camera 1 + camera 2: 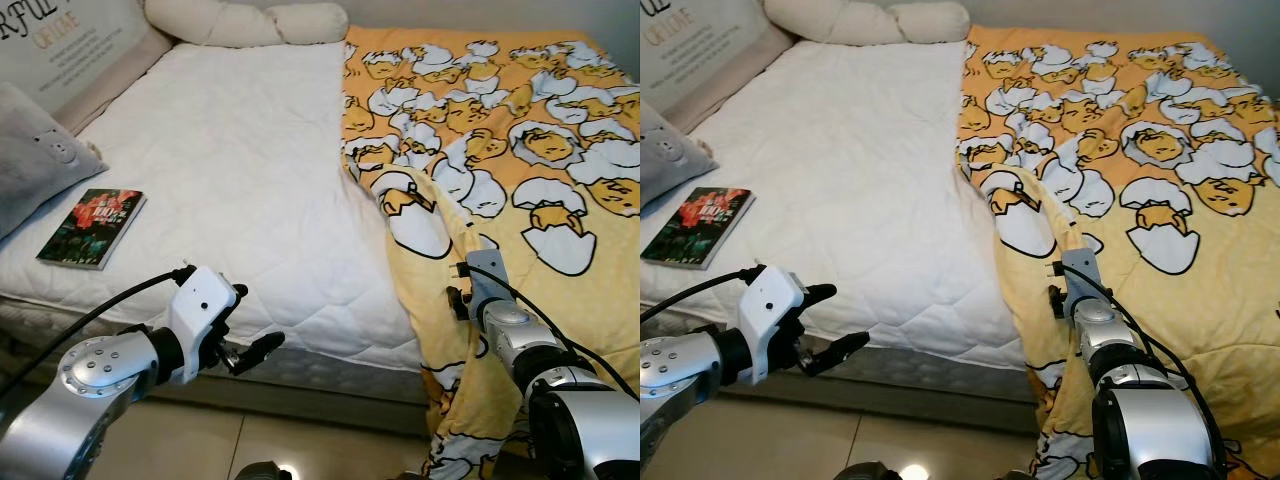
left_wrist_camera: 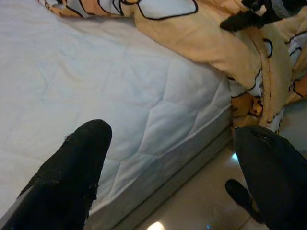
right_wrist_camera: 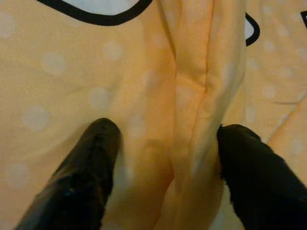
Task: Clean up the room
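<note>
A yellow blanket (image 1: 500,150) printed with egg figures covers the right half of the bed, and its near edge hangs over the front down to the floor. My right gripper (image 3: 165,143) is open and pressed down on that edge, one finger on each side of a raised fold (image 3: 192,96). The right wrist (image 1: 480,290) stands over the blanket's folded rim. My left gripper (image 1: 835,320) is open and holds nothing, hovering just off the front edge of the bare white quilted mattress (image 1: 230,160).
A book (image 1: 92,227) with a dark red cover lies on the mattress near its left front. A grey pillow (image 1: 30,160) sits beside it, with white pillows (image 1: 250,22) and a lettered cushion (image 1: 70,40) at the head. Tiled floor (image 1: 300,440) runs below the bed.
</note>
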`<state>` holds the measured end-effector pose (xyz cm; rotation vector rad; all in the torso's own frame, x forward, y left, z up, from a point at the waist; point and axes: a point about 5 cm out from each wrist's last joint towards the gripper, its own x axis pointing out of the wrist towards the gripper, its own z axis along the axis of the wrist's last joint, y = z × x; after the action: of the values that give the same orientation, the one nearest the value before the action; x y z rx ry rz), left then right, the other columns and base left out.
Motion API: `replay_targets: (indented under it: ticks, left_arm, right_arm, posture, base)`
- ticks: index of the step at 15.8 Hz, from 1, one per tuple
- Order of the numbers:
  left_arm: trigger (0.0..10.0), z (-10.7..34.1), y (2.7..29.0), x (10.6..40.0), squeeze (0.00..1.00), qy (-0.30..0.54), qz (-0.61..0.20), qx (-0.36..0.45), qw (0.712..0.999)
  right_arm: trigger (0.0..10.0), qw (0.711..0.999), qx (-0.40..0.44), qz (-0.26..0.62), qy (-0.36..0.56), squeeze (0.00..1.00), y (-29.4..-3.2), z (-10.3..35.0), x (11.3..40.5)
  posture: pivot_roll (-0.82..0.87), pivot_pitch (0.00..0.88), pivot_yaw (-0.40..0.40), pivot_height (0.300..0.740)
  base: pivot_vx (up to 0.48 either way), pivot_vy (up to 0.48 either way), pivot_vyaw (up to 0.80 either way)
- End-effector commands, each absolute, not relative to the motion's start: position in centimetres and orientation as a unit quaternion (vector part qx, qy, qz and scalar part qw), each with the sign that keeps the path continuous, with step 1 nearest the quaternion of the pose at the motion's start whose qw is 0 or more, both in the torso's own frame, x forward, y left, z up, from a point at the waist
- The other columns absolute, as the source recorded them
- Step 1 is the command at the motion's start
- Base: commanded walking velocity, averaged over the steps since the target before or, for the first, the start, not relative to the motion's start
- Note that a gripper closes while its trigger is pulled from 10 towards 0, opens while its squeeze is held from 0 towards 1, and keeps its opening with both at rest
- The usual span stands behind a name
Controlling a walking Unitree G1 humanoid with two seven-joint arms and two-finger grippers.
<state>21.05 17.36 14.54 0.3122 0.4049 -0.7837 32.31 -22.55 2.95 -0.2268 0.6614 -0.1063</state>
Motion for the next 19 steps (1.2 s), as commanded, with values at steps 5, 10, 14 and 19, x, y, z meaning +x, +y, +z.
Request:
replay_targets:
  ticks: [5, 10, 14, 19]
  left_arm:
    - [10.0, 15.0, 17.6, 21.1, 0.00, 0.197, -0.373, 0.155, 0.893]
    - [10.0, 15.0, 17.5, 21.0, 0.00, 0.198, -0.372, 0.153, 0.894]
    - [10.0, 14.9, 17.4, 21.2, 0.00, 0.197, -0.373, 0.151, 0.894]
    - [10.0, 14.7, 17.2, 21.6, 0.00, 0.192, -0.373, 0.149, 0.895]
  right_arm:
    - [0.0, 0.941, -0.106, -0.061, 0.314, 0.00, -22.7, 3.7, 32.9]
    - [0.0, 0.940, -0.111, -0.062, 0.315, 0.00, -22.9, 3.7, 32.9]
    - [0.0, 0.943, -0.109, -0.059, 0.309, 0.00, -22.9, 4.1, 33.2]
    - [0.0, 0.955, -0.085, -0.018, 0.285, 0.00, -22.5, 4.8, 33.7]
  posture:
    - [0.16, 0.056, 0.069, 0.740]
    - [0.16, 0.049, 0.064, 0.740]
    - [0.15, 0.031, 0.064, 0.740]
    - [0.12, 0.013, 0.070, 0.740]
  base:
    - [0.000, 0.000, 0.00]
    - [0.000, 0.000, 0.00]
    - [0.000, 0.000, 0.00]
    - [0.000, 0.000, 0.00]
